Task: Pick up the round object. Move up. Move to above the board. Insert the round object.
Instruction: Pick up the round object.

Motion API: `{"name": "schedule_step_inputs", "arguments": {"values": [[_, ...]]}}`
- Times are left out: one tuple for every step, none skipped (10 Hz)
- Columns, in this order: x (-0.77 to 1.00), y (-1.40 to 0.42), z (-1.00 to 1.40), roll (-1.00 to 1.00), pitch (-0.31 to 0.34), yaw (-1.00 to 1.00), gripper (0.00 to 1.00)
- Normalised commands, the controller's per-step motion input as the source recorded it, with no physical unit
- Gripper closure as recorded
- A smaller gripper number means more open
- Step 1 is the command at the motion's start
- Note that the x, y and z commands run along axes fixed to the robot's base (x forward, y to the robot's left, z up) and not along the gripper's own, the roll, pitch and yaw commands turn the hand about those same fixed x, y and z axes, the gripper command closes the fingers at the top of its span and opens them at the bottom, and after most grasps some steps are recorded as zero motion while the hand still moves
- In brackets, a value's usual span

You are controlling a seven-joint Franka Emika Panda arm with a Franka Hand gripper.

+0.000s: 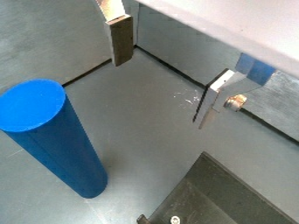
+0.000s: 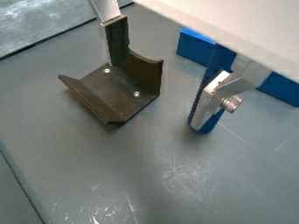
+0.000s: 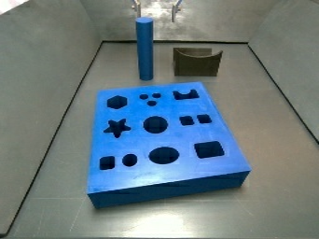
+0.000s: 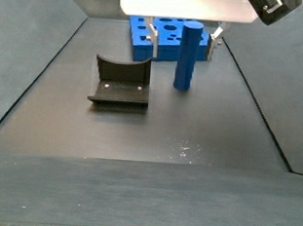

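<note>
The round object (image 1: 52, 136) is a tall blue cylinder standing upright on the grey floor; it shows in both side views (image 3: 145, 47) (image 4: 189, 57). My gripper (image 1: 167, 74) is open and empty and hovers above the floor. The cylinder stands off to one side, outside the fingers (image 1: 121, 39). The board (image 3: 162, 131) is a thick blue slab with dark cutouts, lying flat; part of it shows behind one finger in a wrist view (image 2: 233, 61). In a side view my gripper (image 3: 159, 11) is high at the back, just behind the cylinder's top.
The dark fixture (image 2: 114, 87) stands on the floor close to one finger (image 2: 211, 105) of the gripper; it also shows in both side views (image 3: 196, 61) (image 4: 119, 81). Grey walls (image 3: 75, 75) enclose the floor on both sides.
</note>
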Motion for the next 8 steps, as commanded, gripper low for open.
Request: {"name": "schedule_step_inputs", "arguments": {"values": [[-0.02,0.00,0.00,0.00,0.000,-0.03,0.00],[0.02,0.00,0.00,0.00,0.000,0.00,0.00],[0.02,0.00,0.00,0.00,0.000,0.00,0.00],[0.02,0.00,0.00,0.00,0.000,0.00,0.00],[0.02,0.00,0.00,0.00,0.000,0.00,0.00],[0.03,0.00,0.00,0.00,0.000,0.00,0.00],[0.00,-0.04,0.05,0.02,0.000,-0.01,0.00],[-0.13,-0.16,0.35,0.09,-0.003,-0.02,0.00]]}}
